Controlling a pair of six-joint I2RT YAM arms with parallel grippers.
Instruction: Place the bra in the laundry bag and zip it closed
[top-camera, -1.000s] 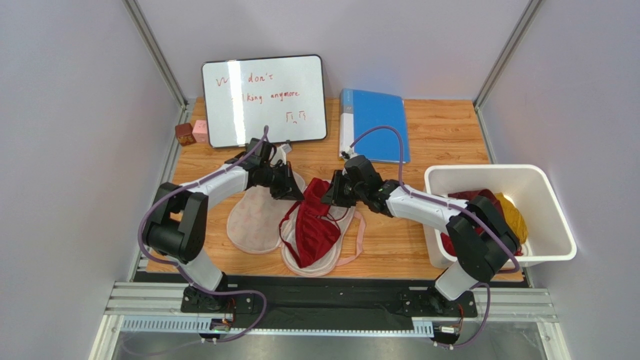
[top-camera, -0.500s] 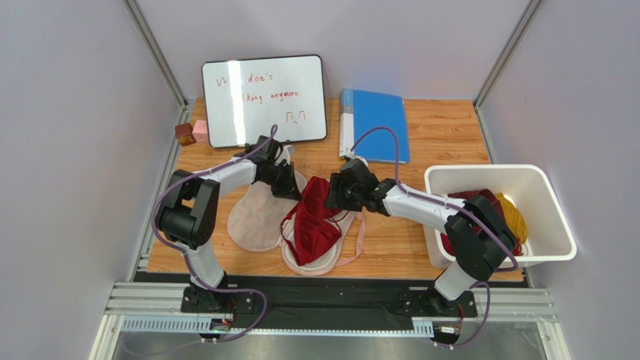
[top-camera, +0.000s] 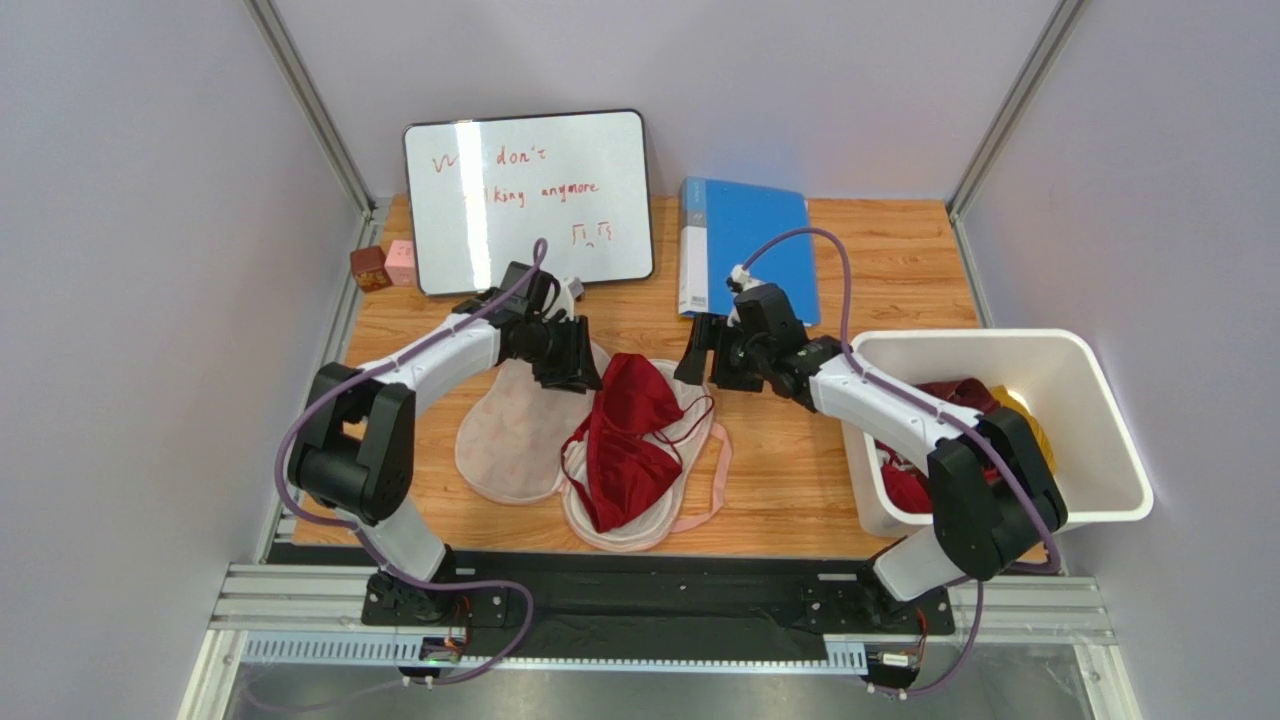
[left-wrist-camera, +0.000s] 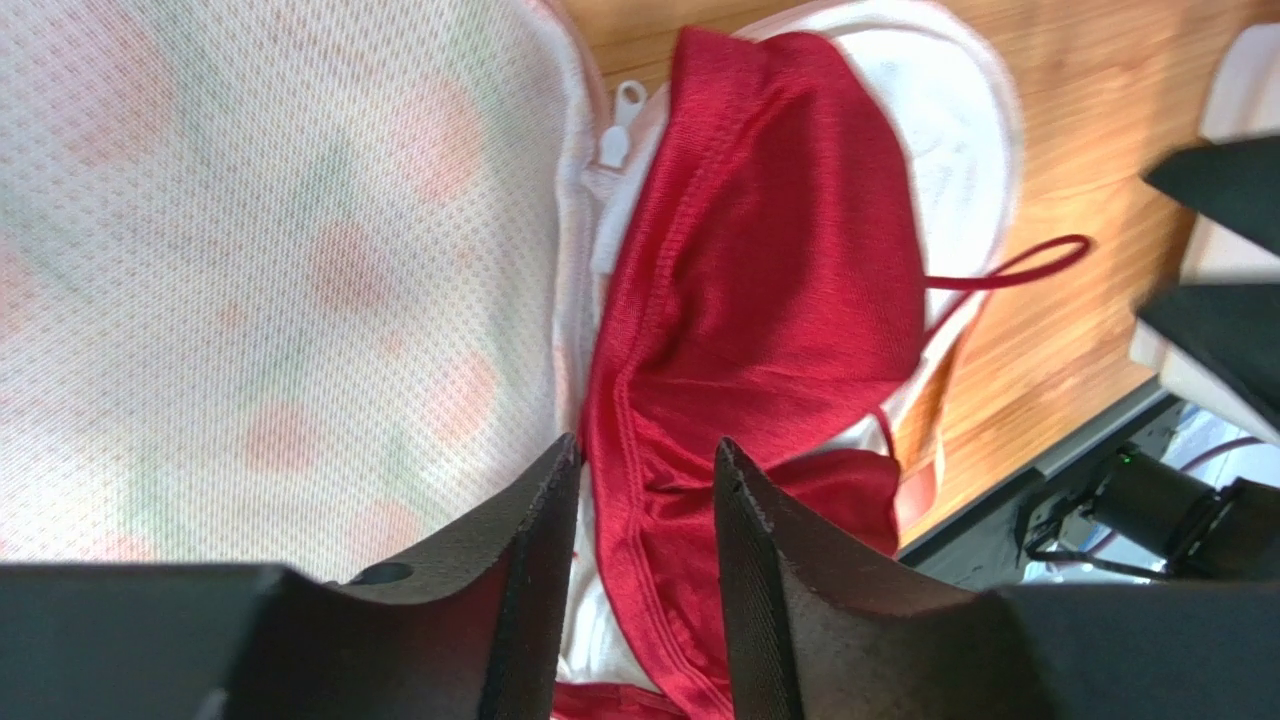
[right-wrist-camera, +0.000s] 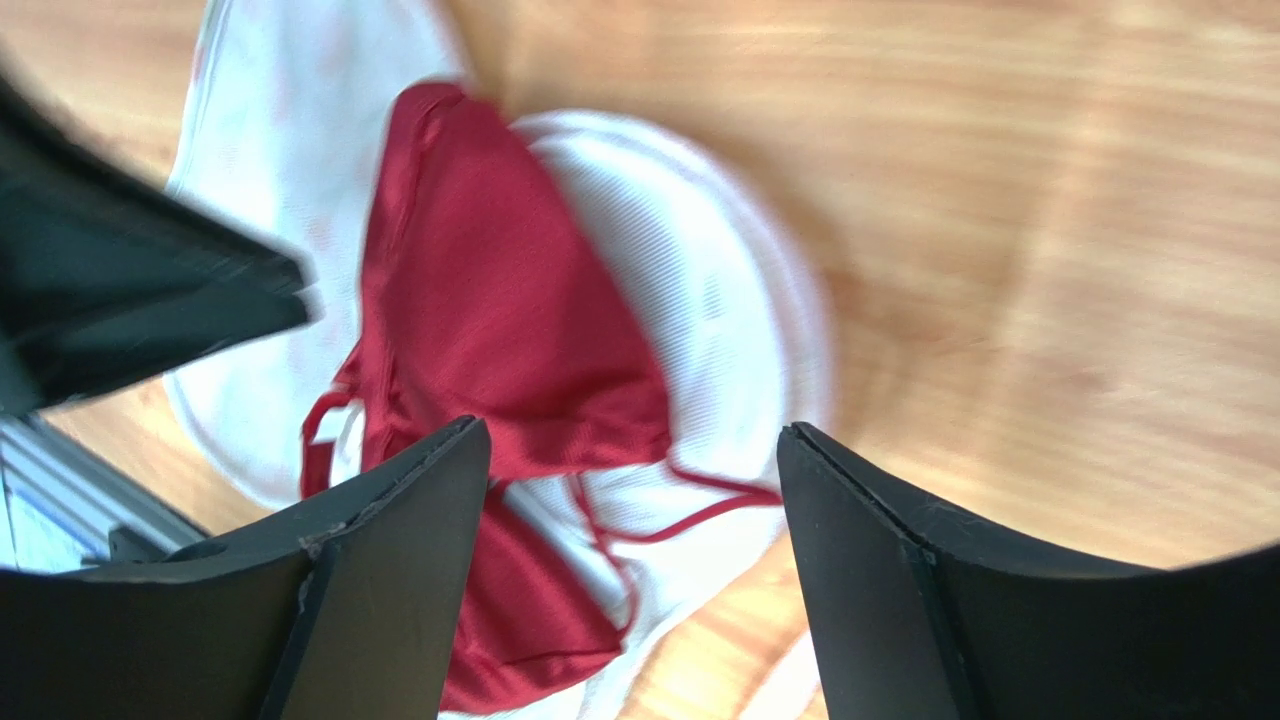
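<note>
The bra (top-camera: 628, 435) lies on the pale lining of the opened laundry bag (top-camera: 508, 435) on the table (top-camera: 887, 270). The left hand (left-wrist-camera: 642, 458) is partly open just above it and the right hand (right-wrist-camera: 631, 435) is wide open; neither holds anything.

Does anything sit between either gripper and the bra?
Nothing visible does. The bra lies uncovered on the open laundry bag; the left gripper hangs directly over it, the right gripper just beside it.

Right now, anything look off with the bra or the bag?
Yes. The bra lies crumpled on the right half of the open bag, not tucked inside. One thin strap loops past the bag's edge onto the table. The zipper is undone.
</note>
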